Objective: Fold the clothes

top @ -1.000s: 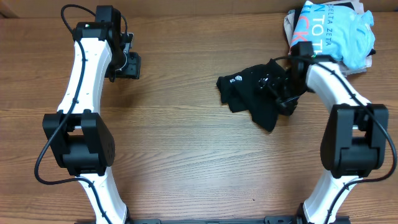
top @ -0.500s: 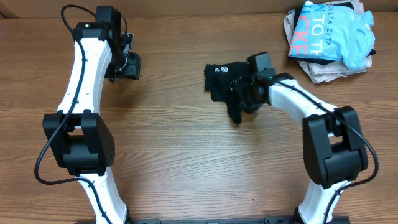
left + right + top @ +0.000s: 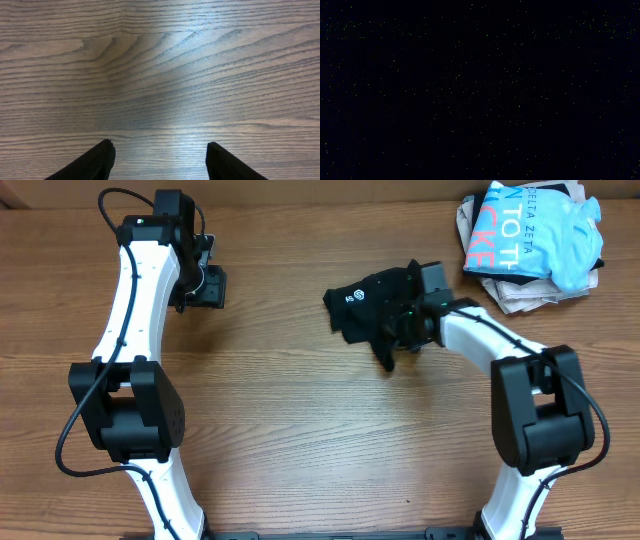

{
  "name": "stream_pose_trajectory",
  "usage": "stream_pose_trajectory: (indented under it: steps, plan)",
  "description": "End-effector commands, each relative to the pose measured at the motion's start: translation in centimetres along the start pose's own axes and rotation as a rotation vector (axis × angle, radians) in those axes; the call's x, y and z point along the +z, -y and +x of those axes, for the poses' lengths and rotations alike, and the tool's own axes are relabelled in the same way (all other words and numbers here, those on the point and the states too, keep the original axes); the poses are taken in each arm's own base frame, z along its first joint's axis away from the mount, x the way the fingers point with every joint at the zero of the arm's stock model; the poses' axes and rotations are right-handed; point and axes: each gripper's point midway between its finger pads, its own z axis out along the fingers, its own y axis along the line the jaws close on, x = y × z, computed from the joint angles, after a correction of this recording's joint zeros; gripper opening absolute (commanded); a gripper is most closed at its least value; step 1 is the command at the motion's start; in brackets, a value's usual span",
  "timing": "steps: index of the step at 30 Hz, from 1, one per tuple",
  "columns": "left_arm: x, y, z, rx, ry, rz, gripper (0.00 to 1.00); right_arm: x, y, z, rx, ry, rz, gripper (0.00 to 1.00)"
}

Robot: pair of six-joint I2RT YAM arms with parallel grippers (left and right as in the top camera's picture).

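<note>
Mid-table, right gripper (image 3: 400, 330) sits buried in the black garment (image 3: 362, 302), probably to drag it flat, clamped or not I can't tell; left gripper (image 3: 160, 147) parked aside, wide open, empty.

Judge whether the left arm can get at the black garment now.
Probably yes: only bare table separates the open left gripper from the black garment; the right gripper sits at its far side.
</note>
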Motion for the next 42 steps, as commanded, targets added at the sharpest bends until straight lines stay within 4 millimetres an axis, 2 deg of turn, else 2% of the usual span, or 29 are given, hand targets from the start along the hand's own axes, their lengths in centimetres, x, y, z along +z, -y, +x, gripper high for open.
stream_pose_trajectory:
  steps: [1,5,10,14,20,23,28,36,40,42]
  plan:
    - [0.2,-0.1,-0.3,0.014,0.002,0.007,0.62,-2.2,-1.2,-1.8,-0.172,-0.041,-0.095,0.04]
    - [0.2,-0.1,-0.3,0.014,0.003,0.007,0.62,-6.2,-2.0,-3.1,-0.271,-0.082,-0.167,0.04]
    - [0.2,-0.1,-0.5,0.014,0.01,0.006,0.62,-11.2,-2.6,-4.5,-0.372,-0.101,-0.155,0.04]
    - [0.2,-0.1,-0.6,0.015,0.015,0.006,0.62,-15.1,-4.2,-5.0,-0.462,-0.096,-0.147,0.04]
    - [0.2,-0.1,-0.6,0.015,0.014,0.006,0.62,-19.6,-6.2,-6.6,-0.555,-0.001,-0.101,0.04]
    - [0.2,-0.1,-0.6,0.015,0.014,0.006,0.62,-21.9,-7.4,-8.1,-0.591,0.092,-0.074,0.04]
    - [0.2,-0.1,-0.6,0.014,0.014,0.006,0.62,-25.2,-8.5,-13.2,-0.559,0.334,-0.017,0.04]
    - [0.2,-0.1,-0.6,0.014,0.014,0.007,0.62,-28.6,-7.7,-21.4,-0.328,0.604,-0.093,0.04]
    - [0.2,-0.1,-0.8,0.01,0.023,0.008,0.62,-29.5,-6.7,-25.0,-0.251,0.685,-0.15,0.04]
    - [0.2,0.1,-0.9,0.006,0.028,0.019,0.61,-29.1,-6.0,-26.6,-0.234,0.698,-0.172,0.04]
